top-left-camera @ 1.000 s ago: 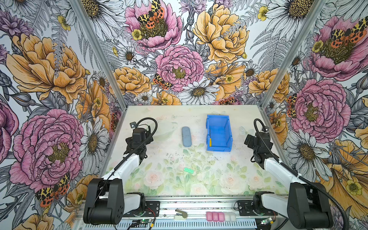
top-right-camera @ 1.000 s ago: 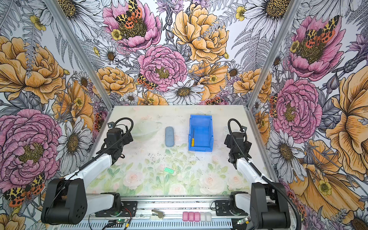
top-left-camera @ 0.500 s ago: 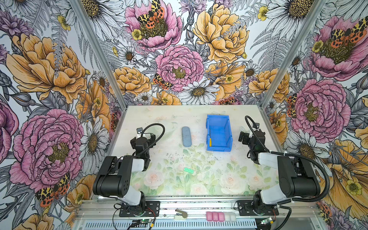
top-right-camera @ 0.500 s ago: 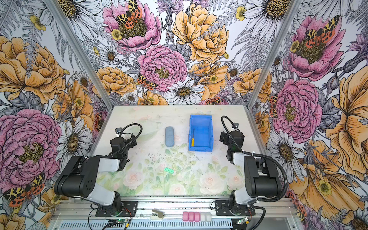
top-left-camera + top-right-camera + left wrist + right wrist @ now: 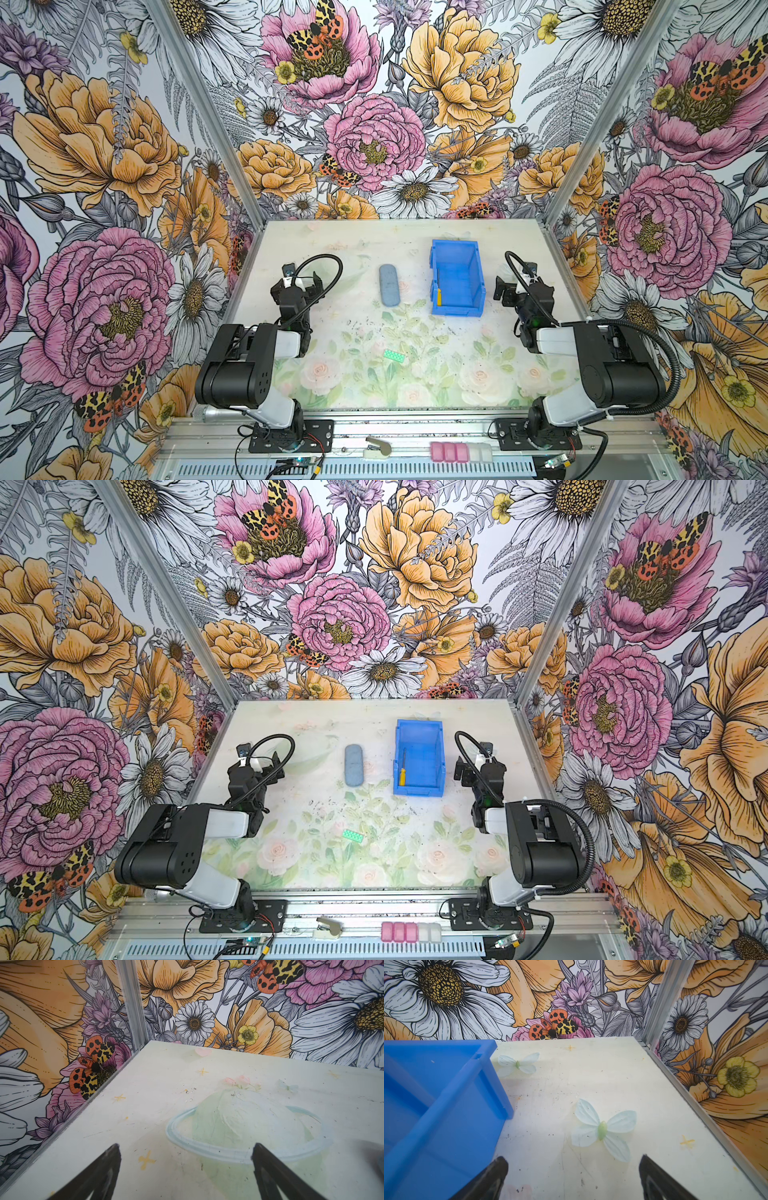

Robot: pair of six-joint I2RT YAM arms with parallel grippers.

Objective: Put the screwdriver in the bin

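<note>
- The screwdriver (image 5: 402, 766) lies flat on the floor of the bin (image 5: 419, 791). It sits close beside the left wall, with the handle toward the low front and the shaft pointing back. I cannot tell whether it touches that wall.
- In a top view the wall hides all but its yellow handle (image 5: 439, 296).
- Judged from this, your task looks done and nothing is left to carry.
- Expect the screwdriver to be light, stiff and slim. The plastic handle is its thickest part and should give the best hold. The thin metal shaft looks smooth and would likely slip or roll.
- If you must take it again, close across the handle. The nearby wall leaves little room on that side.
- The bin is bright blue moulded plastic, rectangular, with tall smooth walls and a lower lip in front. It probably slides if you nudge it.
- The left jaws stand wide apart and hold nothing, over bare desk (image 5: 145, 1105), well apart from the bin.
- The right jaws also stand wide apart and hold nothing, just outside the bin's right wall.
- The case (image 5: 389, 285) is grey-blue, oblong, rounded and matte. The brick (image 5: 393, 356) is green and studded. Both lie loose on the scuffed, printed desk.
</note>
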